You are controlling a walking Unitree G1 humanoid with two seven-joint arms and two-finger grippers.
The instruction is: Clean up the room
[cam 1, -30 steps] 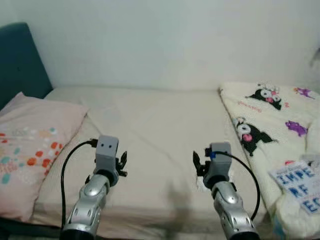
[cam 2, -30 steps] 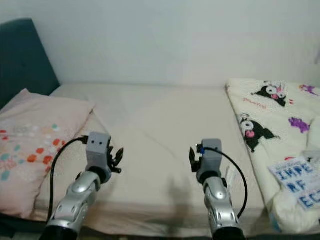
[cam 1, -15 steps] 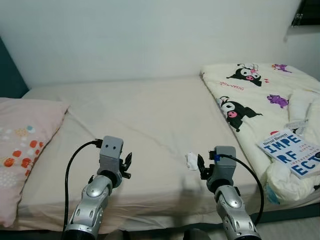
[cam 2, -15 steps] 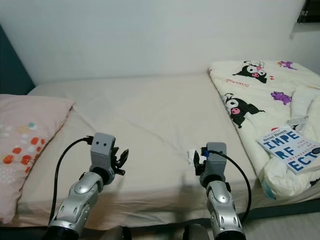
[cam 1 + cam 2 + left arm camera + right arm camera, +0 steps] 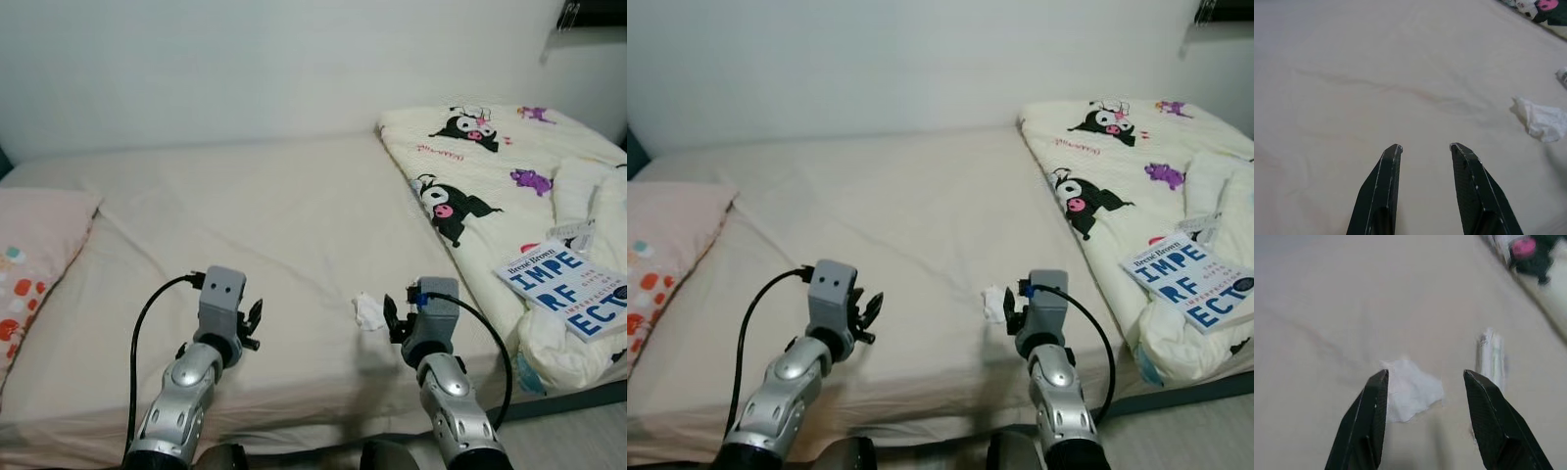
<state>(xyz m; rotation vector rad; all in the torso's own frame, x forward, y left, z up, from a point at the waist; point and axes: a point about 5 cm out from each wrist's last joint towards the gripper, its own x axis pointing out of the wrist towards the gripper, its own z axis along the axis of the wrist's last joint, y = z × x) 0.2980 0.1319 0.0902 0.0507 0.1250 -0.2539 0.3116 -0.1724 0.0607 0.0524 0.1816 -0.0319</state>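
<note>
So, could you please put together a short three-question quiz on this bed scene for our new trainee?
1. True or false: the crumpled tissue lies on the pillow.
2. Which gripper is nearer the tissue? A) left gripper B) right gripper
3. Fill in: the book rests on the ____ printed with cartoon figures.

Key
1. False: it lies on the bare sheet, far from the pillow.
2. B: its open fingers frame the tissue in the right wrist view.
3. Blanket, on the robot's right.
</note>
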